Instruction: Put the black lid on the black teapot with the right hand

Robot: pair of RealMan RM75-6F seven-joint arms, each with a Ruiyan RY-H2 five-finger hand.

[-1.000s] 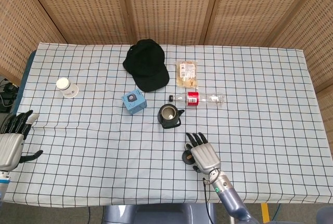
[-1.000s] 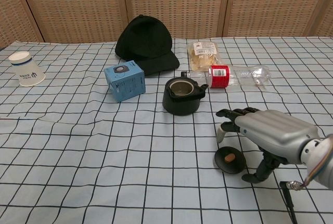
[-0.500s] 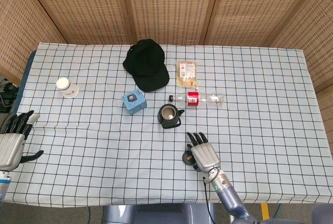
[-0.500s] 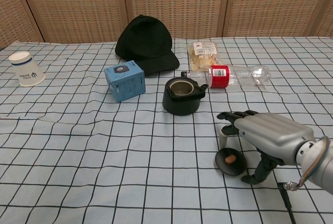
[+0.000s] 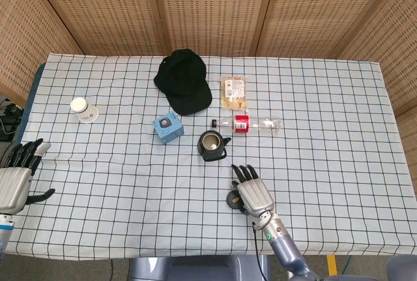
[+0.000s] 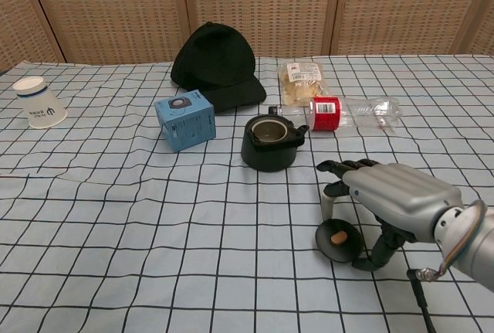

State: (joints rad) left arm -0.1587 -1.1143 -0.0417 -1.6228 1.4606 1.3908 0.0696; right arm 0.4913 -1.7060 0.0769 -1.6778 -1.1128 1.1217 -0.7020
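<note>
Black lid (image 6: 338, 239) lies tilted on the checked tabletop (image 6: 154, 232) near its front edge, the right hand (image 6: 390, 198) arched over it, thumb and one finger at its rim. Black teapot (image 6: 269, 142) stands open toward the middle. Left hand (image 5: 16, 180) hangs spread off the left edge.

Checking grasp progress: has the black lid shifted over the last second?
Yes. The black round lid, under the right hand, slid slightly left.
</note>
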